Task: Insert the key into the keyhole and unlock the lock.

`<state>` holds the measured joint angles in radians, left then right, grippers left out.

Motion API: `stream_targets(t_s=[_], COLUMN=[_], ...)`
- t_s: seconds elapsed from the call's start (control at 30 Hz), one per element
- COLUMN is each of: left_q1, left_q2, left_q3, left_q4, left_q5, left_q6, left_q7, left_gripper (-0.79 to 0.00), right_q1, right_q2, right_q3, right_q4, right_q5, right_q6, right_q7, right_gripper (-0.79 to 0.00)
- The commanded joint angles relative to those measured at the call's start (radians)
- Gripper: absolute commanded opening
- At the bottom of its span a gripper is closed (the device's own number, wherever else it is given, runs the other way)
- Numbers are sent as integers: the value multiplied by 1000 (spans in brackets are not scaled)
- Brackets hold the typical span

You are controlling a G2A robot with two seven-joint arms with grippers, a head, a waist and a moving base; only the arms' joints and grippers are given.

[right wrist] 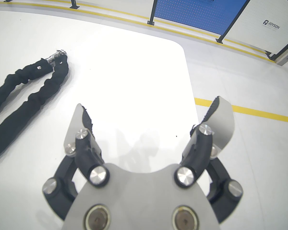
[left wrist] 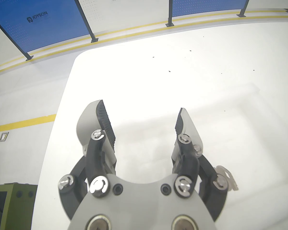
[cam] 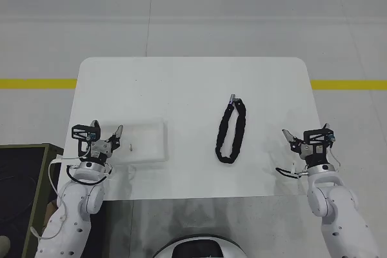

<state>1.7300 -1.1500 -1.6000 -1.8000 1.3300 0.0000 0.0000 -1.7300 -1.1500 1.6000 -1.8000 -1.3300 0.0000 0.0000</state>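
- Off to the inner side of the right gripper [cam: 306,132], well apart from its jaws, we saw the black fabric-sleeved chain lock [cam: 230,132]. It lay on the white table [cam: 193,77] as a closed loop, its ends joined at a short silver lock cylinder [right wrist: 56,55].
- Just beside the left gripper [cam: 107,129], on its inner side and a little behind its fingertips, a small silver key [cam: 130,147] lay in a shallow white tray [cam: 164,138], touching neither finger.
- Both pairs of jaws stood spread wide and held nothing.
- We judged the task not yet begun. The key was not picked up and the lock was not steadied, so picking up the key, inserting it and turning it were all left to do.
- The top view gave us key and lock together and showed them well apart, each nearer a different arm.
- The right wrist view brought out what the top view reduced to a speck: the metal cylinder poking from the sleeve ends, ahead of the jaws and off to one side. We could not tell which way its keyhole faced.
- The left wrist view showed a pale, key-like shape partly hidden behind that gripper's own linkage. The tray's rim was barely traceable there, though the top view drew it plainly.
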Motion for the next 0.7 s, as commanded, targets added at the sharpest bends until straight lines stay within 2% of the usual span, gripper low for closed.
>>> stream_targets(t_s=[0.0,0.23,0.27,0.37,0.43,0.57,0.67], left_q1=[0,0,0,-11,-23,-33,-57], left_q2=[0,0,0,-2,-1,-1,1], left_q3=[0,0,0,2,-14,-62,-94], left_q4=[0,0,0,-25,-80,-281,-415], left_q5=[0,0,0,-33,-56,-150,-261], left_q6=[0,0,0,-16,-15,21,55], left_q7=[0,0,0,-35,-108,-310,-602], left_gripper=[-219,-219,0,0,0,0,0], right_q1=[0,0,0,0,0,0,0], right_q2=[0,0,0,0,0,0,0], right_q3=[0,0,0,0,0,0,0], right_q4=[0,0,0,0,0,0,0], right_q5=[0,0,0,0,0,0,0], right_q6=[0,0,0,0,0,0,0], right_q7=[0,0,0,0,0,0,0], right_gripper=[0,0,0,0,0,0,0])
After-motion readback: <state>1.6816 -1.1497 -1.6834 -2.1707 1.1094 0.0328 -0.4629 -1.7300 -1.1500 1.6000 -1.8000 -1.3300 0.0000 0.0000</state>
